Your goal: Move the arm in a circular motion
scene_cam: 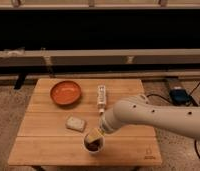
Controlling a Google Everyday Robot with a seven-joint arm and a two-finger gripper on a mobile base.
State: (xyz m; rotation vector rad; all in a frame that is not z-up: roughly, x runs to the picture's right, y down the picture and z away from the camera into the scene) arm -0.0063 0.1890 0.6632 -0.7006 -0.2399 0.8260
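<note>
My arm (153,116) is a thick cream-white tube with a row of small dark holes. It reaches in from the right edge over the wooden table (48,145). Its yellowish-tan tip, the gripper (94,136), hangs over a small white cup (93,144) near the table's front middle. The gripper sits right above or in the cup's mouth; I cannot tell whether it touches it.
An orange bowl (65,92) sits at the table's back left. A white bottle (101,96) lies at the back middle. A pale sponge-like block (75,123) lies left of the cup. A blue device (179,95) with cables is on the floor at right. A low rail (93,57) runs behind.
</note>
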